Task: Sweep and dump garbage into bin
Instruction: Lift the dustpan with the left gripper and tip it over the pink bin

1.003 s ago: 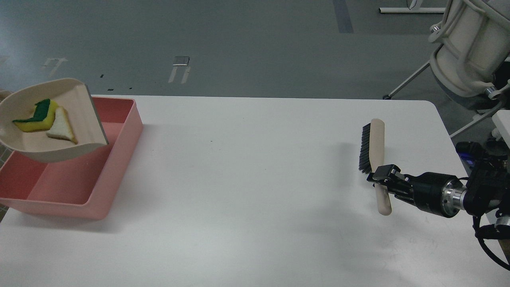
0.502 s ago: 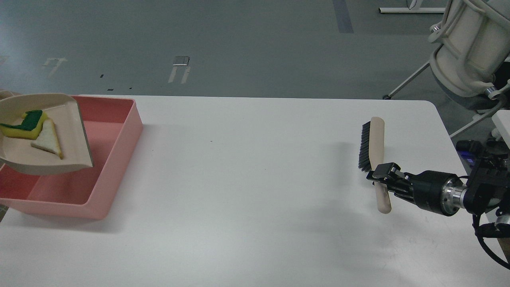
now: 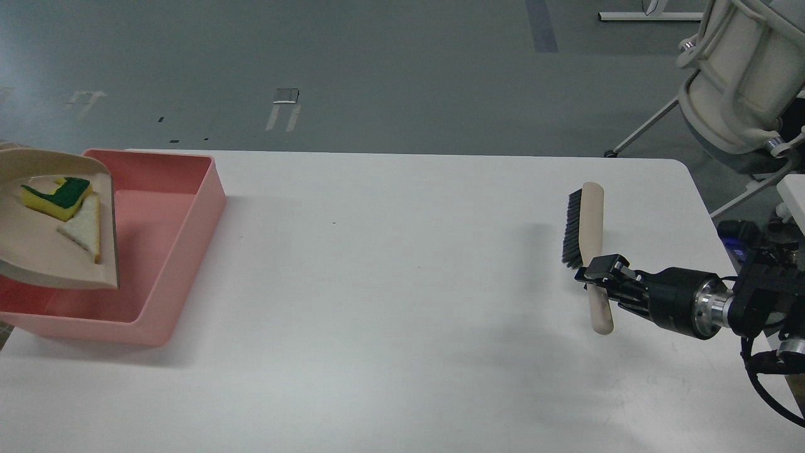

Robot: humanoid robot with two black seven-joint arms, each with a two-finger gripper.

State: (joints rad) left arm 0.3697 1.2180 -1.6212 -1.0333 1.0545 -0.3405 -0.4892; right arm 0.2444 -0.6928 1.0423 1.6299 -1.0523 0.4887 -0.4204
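Observation:
A beige dustpan hangs tilted over the left part of the pink bin at the table's far left. In the pan lie the yellow sponge with green backing and the white triangular bread slice, near the pan's lip. My left gripper is out of view past the left edge. My right gripper is shut on the handle of the beige brush with black bristles, at the right of the table.
The white table spans the view, its far edge at the top and its rounded corner at the upper right. A white chair-like frame stands on the grey floor beyond that corner.
The dustpan with the sponge and bread has moved left and lower over the bin, tilting its lip down. The brush in my right gripper has shifted slightly left and up.

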